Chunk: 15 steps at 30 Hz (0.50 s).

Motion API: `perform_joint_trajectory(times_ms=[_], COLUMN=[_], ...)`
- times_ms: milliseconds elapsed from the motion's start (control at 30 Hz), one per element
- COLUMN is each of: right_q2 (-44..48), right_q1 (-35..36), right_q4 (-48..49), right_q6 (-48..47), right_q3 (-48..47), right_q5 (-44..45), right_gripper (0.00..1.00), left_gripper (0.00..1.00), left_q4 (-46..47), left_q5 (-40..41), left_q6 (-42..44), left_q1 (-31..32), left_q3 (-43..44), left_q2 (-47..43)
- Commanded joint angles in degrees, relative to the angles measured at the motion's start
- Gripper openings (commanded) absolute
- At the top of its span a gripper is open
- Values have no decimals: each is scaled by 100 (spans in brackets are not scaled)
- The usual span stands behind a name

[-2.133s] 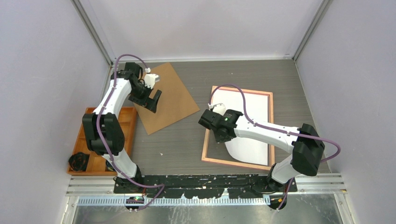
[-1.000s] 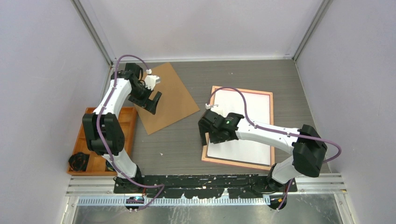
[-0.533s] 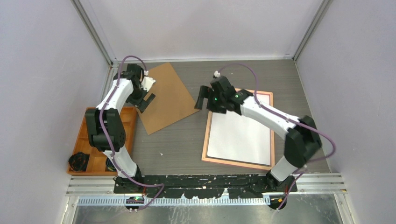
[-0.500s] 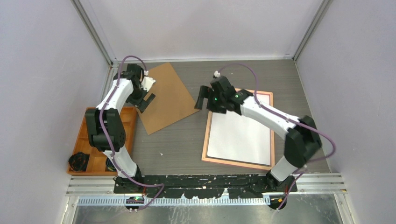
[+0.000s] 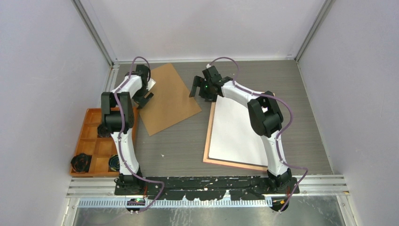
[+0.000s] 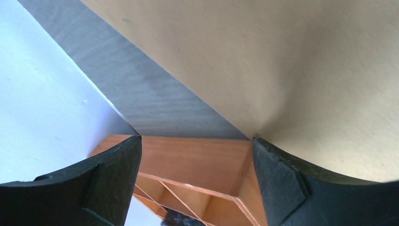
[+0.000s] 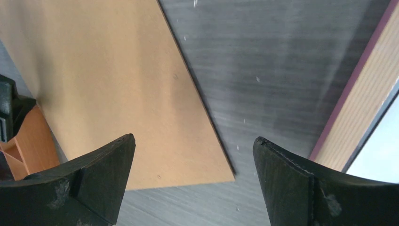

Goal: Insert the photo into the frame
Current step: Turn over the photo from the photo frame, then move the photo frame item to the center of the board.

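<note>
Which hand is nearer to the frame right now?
Right. The right hand is just off the far left corner of the frame. The left hand is farther off, over the opposite side of the brown board, which lies between it and the frame.

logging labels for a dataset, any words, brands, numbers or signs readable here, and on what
No readable text in any view. The photo shows only a blank white back; the frame, the backing board and the orange tray carry no print.
</note>
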<state>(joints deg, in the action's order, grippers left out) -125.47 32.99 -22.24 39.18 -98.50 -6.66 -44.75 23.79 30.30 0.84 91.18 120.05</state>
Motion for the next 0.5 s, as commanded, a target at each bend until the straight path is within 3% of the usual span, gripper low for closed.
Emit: perform_joint_trajectory(times_ms=[0, 300, 467], right_q2=[-170, -970, -929], right_q1=[-30, -56, -55], right_q4=[444, 348, 601], right_q6=[51, 0, 178], right_q3=[-589, -1376, -1007], right_q5=[-21, -13, -153], right_gripper=[100, 100, 100], left_gripper=[86, 83, 78], left_q4=[-248, -1273, -1887], left_q5=[525, -131, -926], left_q6=[104, 6, -106], left_q1=[-246, -321, -313], left_q3=[927, 1689, 2279], left_q2=[511, 1424, 1769])
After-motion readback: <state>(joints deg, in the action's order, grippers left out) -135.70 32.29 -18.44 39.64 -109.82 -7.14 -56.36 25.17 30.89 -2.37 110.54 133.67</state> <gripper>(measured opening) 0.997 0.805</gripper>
